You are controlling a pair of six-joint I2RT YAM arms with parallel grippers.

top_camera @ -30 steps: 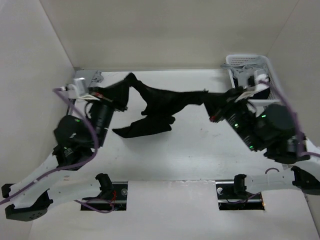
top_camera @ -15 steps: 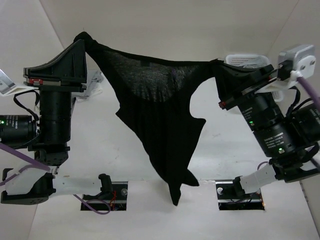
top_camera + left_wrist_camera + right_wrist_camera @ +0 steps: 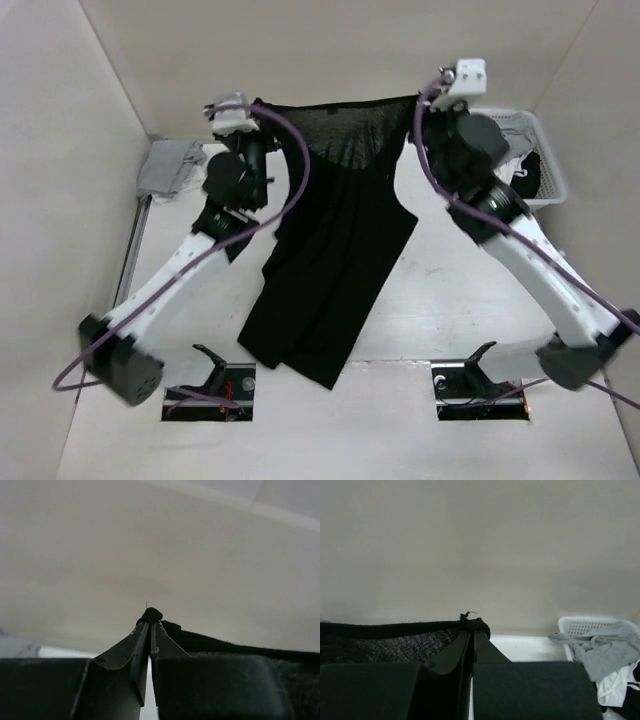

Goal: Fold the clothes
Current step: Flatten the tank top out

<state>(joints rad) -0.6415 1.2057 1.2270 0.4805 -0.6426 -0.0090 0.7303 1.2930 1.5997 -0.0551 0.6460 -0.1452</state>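
Observation:
The black sleeveless shirt (image 3: 335, 250) is stretched between both grippers at the far side of the table, with its lower part trailing down over the table toward the near edge. My left gripper (image 3: 258, 108) is shut on the shirt's left top corner; in the left wrist view a knot of black fabric (image 3: 151, 615) pokes out at the tips of that gripper (image 3: 150, 622). My right gripper (image 3: 415, 105) is shut on the right top corner; in the right wrist view the taut hem (image 3: 395, 628) runs left from the gripper's (image 3: 472, 629) tips.
A white plastic basket (image 3: 545, 160) with grey and white garments (image 3: 600, 650) stands at the far right. A grey folded cloth bundle (image 3: 165, 165) lies at the far left. White walls close in the left, right and back.
Both arms have swung from high and near the camera out to the far side, carrying the shirt. The shirt went from twisted in the air between the grippers to hanging spread, and now drapes onto the table.

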